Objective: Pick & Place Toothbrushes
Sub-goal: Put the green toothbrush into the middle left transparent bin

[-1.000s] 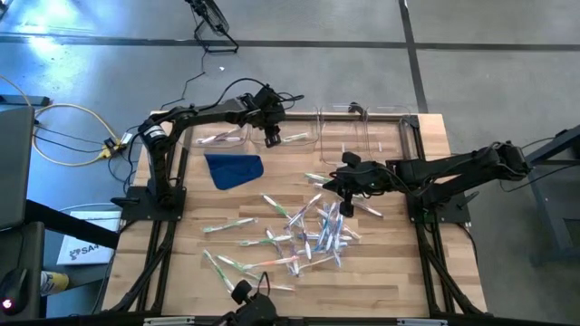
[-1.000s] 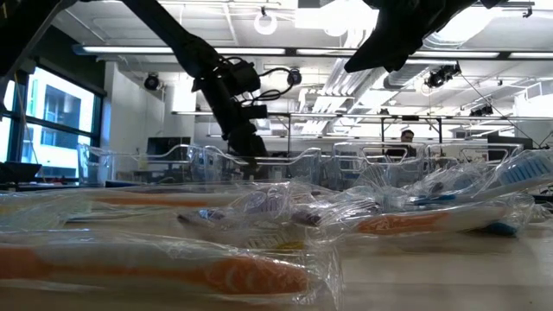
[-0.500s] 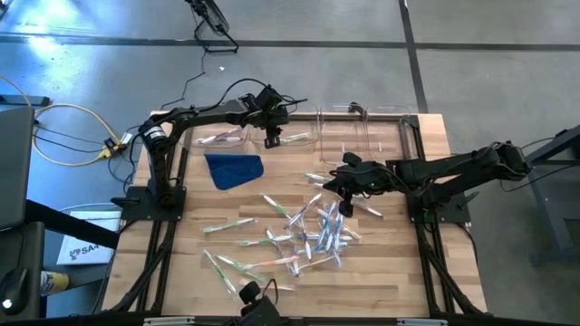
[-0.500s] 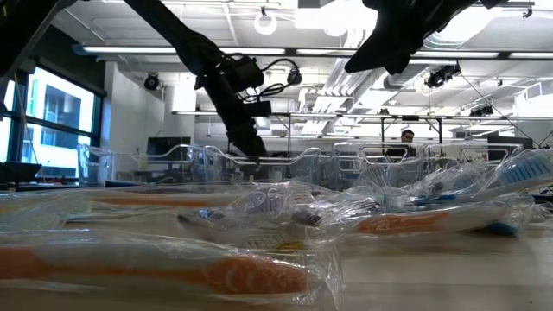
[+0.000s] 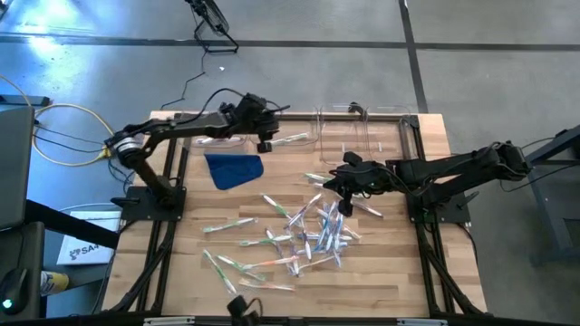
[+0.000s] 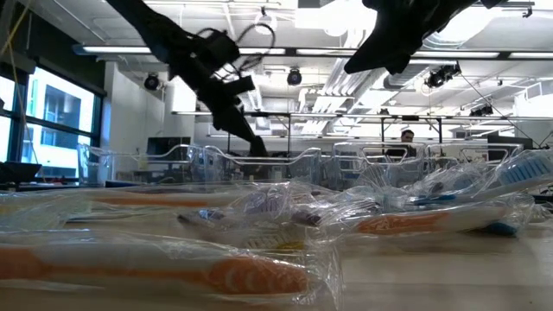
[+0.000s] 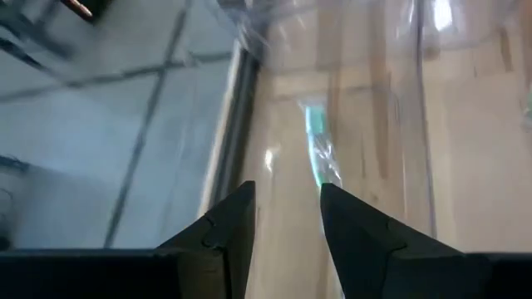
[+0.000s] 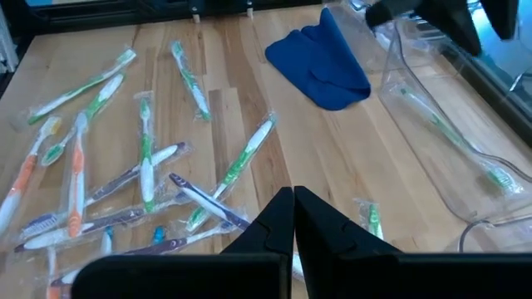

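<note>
While my left gripper (image 5: 264, 142) hangs above the clear plastic bins (image 5: 340, 131) at the far edge of the worktop (image 5: 390, 281), its fingers stand parted with nothing between them. Left wrist view: one green-handled wrapped toothbrush (image 7: 317, 149) lies in the bin just ahead of the fingertips, long axis running straight away from me.

My right gripper (image 5: 332, 184) hovers clenched and empty, just beside the near edge of the bins.

Loose pile of wrapped toothbrushes (image 5: 304, 234), green, orange, blue and clear handles, lies on the bare wood toward the near side, right beside my right gripper and well apart from the left. Handles cross at all angles; no common axis. A few green ones (image 5: 227, 268) lie apart toward the near left corner. Folded blue cloth (image 5: 234, 168) sits between the left arm's base and the pile.

Judgement: the right arm is much the nearer to the pile. The closest brushes (image 8: 231, 179) lie just ahead of its fingertips in its wrist view, slanting across my line of reach, so a wrist turn would be needed to take one across its handle.
</note>
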`<state>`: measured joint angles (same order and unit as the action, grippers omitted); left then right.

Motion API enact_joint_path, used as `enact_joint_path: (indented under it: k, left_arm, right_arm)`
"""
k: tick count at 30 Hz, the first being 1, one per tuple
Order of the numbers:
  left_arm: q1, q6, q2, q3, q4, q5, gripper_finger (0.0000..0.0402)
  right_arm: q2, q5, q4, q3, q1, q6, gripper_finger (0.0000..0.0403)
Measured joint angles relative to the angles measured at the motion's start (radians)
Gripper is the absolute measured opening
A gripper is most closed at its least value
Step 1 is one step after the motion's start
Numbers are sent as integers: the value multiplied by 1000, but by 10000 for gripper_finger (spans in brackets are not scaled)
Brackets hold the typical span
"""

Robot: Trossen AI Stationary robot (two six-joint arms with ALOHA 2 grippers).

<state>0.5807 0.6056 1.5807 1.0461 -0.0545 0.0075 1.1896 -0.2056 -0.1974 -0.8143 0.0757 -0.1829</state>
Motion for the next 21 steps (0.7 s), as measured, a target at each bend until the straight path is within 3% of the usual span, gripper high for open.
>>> enact_joint_path:
  k: [8, 21]
  left_arm:
    - [-29, 21, -280, -249, 137, 4, 133]
    - [-144, 176, -731, -427, 110, 5, 133]
  right_arm:
    - [0, -31, 8, 0, 0, 0, 4]
    - [0, -58, 17, 0, 0, 0, 4]
